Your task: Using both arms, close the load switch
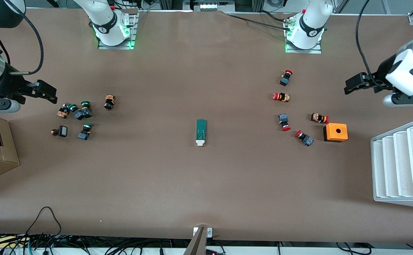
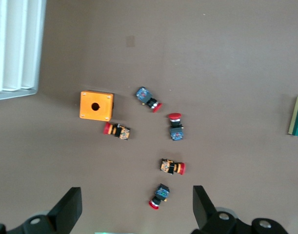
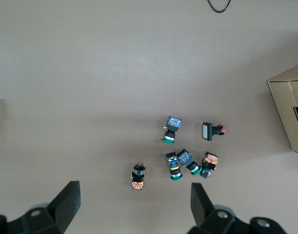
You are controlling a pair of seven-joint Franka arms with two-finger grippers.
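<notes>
Lying flat on the brown table (image 1: 206, 184), the load switch (image 1: 201, 132) sits midway between the two arms, its white lever end toward the front camera, well apart from both grippers. The left gripper (image 2: 137, 207) hangs wide open and empty over the red push buttons (image 2: 172, 166), near the orange box (image 2: 96, 105). The right gripper (image 3: 135, 204) hangs wide open and empty over the green push buttons (image 3: 176, 168), near a cardboard box (image 3: 291, 109).
</notes>
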